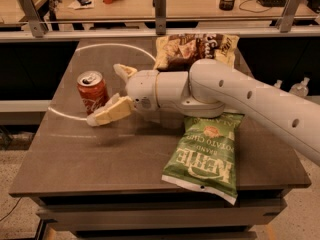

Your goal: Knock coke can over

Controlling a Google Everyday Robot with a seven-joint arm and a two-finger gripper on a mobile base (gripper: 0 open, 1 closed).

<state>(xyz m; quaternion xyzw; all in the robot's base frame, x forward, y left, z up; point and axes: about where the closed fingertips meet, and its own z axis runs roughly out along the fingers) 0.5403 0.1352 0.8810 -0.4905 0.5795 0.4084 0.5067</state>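
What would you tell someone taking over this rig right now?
Gripper: open, low over the table, right beside the coke can, on the side facing the arm. One finger reaches the front of the can's base; I cannot tell whether it touches.
Coke can: upright near the table's left edge as seen in the picture.
Green chip bag lies at the front and brown chip bag at the back, both apart from the can.
Done: approach.
Left: close the gripper around the upright can.
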